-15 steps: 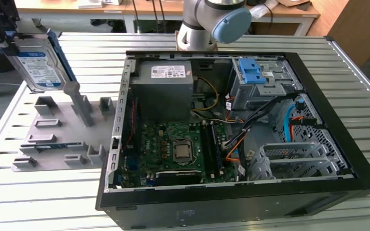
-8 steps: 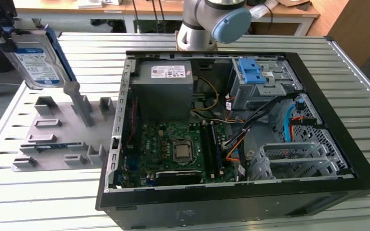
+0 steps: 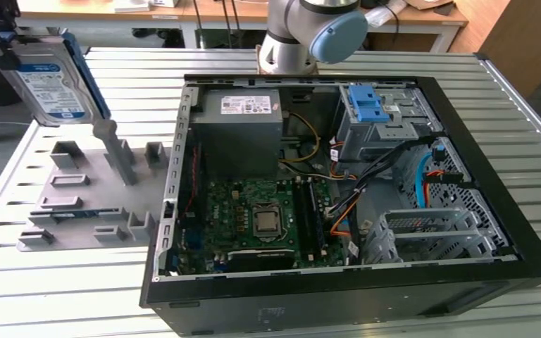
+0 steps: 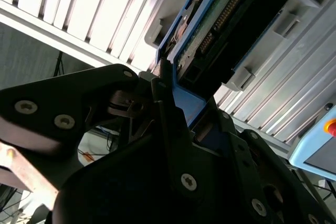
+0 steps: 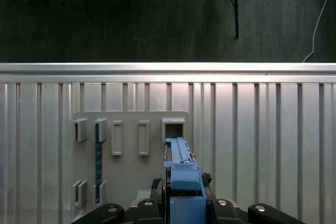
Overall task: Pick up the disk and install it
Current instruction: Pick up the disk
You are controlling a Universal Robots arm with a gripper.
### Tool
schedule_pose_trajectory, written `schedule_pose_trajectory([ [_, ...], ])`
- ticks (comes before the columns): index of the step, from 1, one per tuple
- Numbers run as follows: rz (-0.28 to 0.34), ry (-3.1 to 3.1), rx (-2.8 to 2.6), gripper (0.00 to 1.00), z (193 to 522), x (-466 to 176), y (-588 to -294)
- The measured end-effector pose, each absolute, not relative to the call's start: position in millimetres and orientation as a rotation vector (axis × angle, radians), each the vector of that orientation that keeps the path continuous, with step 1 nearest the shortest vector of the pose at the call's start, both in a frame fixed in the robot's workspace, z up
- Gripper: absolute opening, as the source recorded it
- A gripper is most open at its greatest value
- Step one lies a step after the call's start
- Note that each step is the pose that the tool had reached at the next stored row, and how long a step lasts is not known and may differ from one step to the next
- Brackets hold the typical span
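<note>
Pickup done: disk [image 3: 56, 83] held upright above grey holder [image 3: 82, 190], far left of surface [image 3: 64, 310]. Tool [image 4: 167, 80] clamped on disk's blue bracket. Install pending: disk well apart from open computer case [image 3: 524, 246].

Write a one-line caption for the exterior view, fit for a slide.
The gripper holds the disk upright over the grey holder plate, beside the open computer case on the slatted table.

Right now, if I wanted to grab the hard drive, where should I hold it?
Probably at its upper end, on the blue carrier bracket, coming from above. The hard drive hangs on edge over the table and is thin, so a pinch across its two flat faces works there, just as the gripper holds it.
</note>
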State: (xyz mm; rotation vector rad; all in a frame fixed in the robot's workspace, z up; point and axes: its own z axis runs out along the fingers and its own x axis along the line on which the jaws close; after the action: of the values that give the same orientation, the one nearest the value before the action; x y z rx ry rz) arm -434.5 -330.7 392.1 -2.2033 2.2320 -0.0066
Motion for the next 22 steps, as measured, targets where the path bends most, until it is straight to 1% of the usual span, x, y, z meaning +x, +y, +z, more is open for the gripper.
schedule_pose_trajectory([
  [22,-0.007,2.232,-2.203,0.36,424,-435,-331],
])
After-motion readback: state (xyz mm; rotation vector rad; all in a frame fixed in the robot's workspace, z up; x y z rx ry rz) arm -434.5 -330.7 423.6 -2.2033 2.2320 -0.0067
